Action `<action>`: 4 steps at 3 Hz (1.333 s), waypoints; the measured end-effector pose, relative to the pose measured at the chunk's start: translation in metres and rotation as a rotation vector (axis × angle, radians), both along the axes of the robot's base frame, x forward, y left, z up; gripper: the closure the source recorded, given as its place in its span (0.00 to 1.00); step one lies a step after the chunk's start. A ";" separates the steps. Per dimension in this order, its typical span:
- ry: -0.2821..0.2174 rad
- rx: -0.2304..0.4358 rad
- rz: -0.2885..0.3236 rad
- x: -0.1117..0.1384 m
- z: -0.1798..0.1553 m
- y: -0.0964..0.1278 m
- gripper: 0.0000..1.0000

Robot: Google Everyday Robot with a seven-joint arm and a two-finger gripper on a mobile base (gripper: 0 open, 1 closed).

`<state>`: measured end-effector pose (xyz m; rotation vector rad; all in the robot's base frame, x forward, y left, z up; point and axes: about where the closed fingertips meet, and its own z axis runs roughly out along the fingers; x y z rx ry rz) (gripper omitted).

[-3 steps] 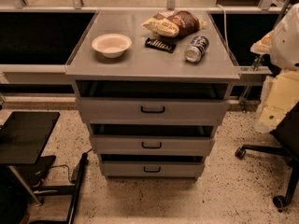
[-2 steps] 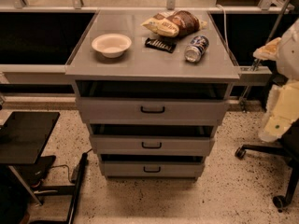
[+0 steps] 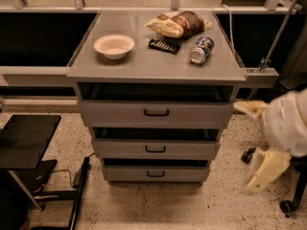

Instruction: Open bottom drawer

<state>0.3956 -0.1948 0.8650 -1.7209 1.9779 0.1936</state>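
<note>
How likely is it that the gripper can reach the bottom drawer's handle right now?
Probably yes. The gripper hangs low, right of the cabinet, and nothing stands between it and the handle of the bottom drawer, whose front faces open floor.

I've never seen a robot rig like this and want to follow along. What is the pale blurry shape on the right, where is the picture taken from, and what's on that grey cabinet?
The pale shape at the right edge is the robot's one arm, ending in its gripper, a two-finger clamp. It hangs to the right of the grey cabinet, touching none of the drawers, and I see nothing held in it. There is only one camera; it looks down on the cabinet's front from above. On the cabinet top lie a white bowl, a snack bag, a small black packet and a can on its side. Below are three drawers with black handles. The bottom drawer, the one to be opened, looks shut.
</note>
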 end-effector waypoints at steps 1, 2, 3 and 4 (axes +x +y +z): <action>-0.005 0.100 0.089 -0.017 -0.086 0.034 0.00; 0.057 0.110 0.189 -0.033 -0.190 0.072 0.00; 0.089 0.085 0.206 -0.051 -0.244 0.072 0.00; 0.086 0.085 0.202 -0.051 -0.241 0.072 0.00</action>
